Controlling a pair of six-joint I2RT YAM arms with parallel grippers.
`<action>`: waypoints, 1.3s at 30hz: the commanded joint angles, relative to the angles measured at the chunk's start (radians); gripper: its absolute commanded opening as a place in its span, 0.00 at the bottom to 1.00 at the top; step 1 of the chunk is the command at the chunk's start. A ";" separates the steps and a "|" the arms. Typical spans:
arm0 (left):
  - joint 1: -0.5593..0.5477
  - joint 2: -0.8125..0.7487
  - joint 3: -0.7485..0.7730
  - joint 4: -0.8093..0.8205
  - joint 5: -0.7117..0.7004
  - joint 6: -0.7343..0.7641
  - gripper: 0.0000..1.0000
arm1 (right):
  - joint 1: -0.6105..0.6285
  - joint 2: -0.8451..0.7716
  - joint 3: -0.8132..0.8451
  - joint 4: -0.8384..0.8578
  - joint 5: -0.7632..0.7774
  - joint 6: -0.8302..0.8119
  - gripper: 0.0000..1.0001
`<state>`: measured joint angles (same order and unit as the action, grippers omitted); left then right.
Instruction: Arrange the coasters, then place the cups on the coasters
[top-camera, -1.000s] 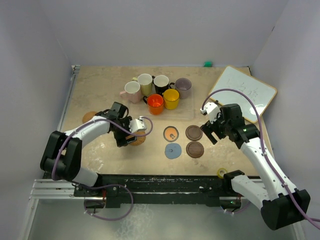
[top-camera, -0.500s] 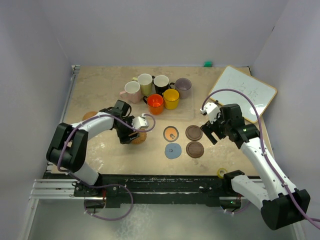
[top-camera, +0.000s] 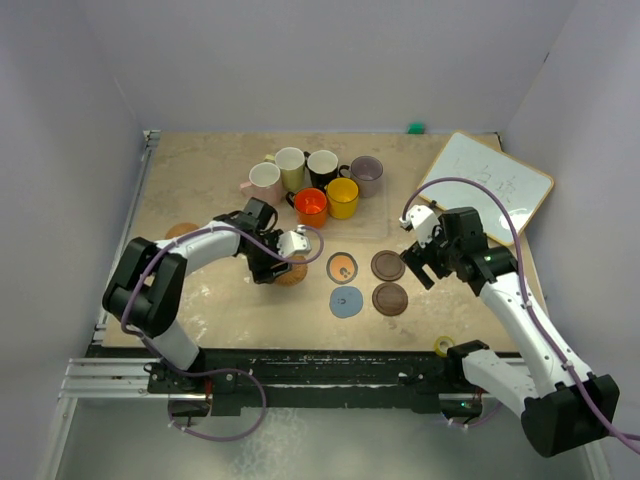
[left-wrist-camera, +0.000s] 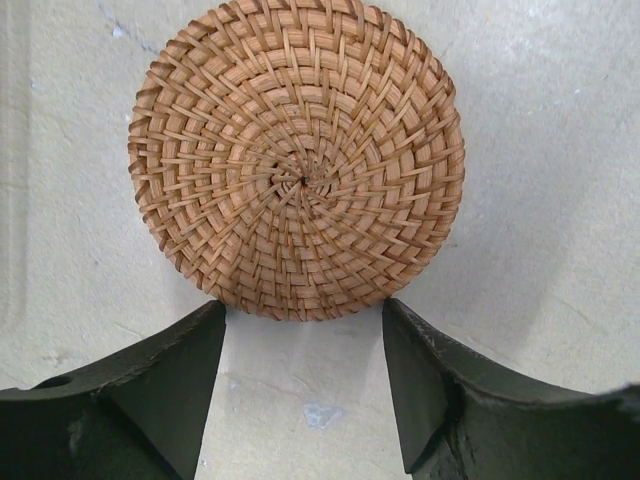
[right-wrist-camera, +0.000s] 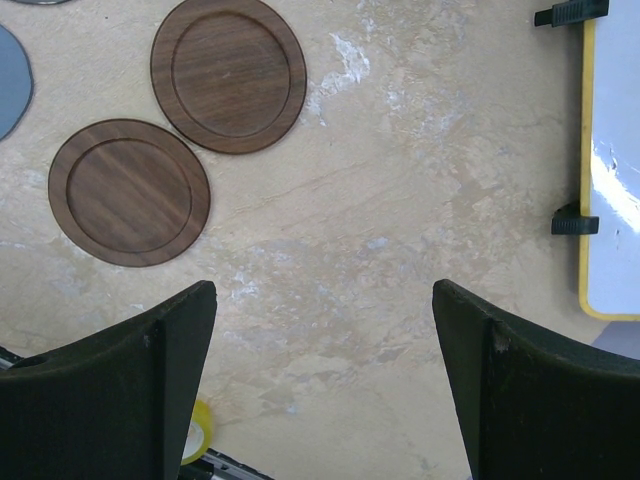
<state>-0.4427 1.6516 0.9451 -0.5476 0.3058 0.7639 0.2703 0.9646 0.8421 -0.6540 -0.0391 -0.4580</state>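
A woven orange-brown coaster (left-wrist-camera: 297, 158) lies flat on the table, just left of the grouped coasters (top-camera: 292, 271). My left gripper (left-wrist-camera: 304, 315) is open, both fingertips at the coaster's near rim and only bare table between them. A second orange-brown coaster (top-camera: 180, 232) lies far left. The orange-centred coaster (top-camera: 342, 267), a blue-grey one (top-camera: 346, 301) and two dark brown ones (right-wrist-camera: 229, 72) (right-wrist-camera: 129, 192) form a block mid-table. Behind them cluster the cups: pink (top-camera: 264, 183), yellow-green (top-camera: 290, 167), black (top-camera: 323, 167), mauve (top-camera: 366, 175), red-orange (top-camera: 311, 207), yellow (top-camera: 342, 197). My right gripper (right-wrist-camera: 325, 330) hangs open over bare table right of the brown coasters.
A whiteboard (top-camera: 485, 185) lies tilted at the back right, its yellow edge (right-wrist-camera: 585, 160) close to my right gripper. A small yellow tape roll (top-camera: 443, 346) sits by the near edge. A green object (top-camera: 415, 127) rests against the back wall.
My left gripper has moved right, the woven coaster sliding ahead of it toward the other coasters, and its jaws have narrowed. The right arm has not moved.
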 joint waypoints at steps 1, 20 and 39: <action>-0.031 0.036 0.013 0.029 0.030 -0.034 0.61 | 0.006 0.006 -0.003 -0.011 -0.001 -0.014 0.90; -0.042 -0.054 0.023 -0.012 -0.022 -0.043 0.68 | 0.006 0.005 -0.001 -0.012 -0.005 -0.017 0.90; 0.361 -0.316 0.023 -0.035 -0.072 -0.093 0.74 | 0.007 -0.009 0.000 0.007 0.004 -0.021 0.91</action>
<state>-0.1909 1.3689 0.9455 -0.6003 0.2379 0.7071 0.2703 0.9703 0.8421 -0.6594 -0.0402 -0.4648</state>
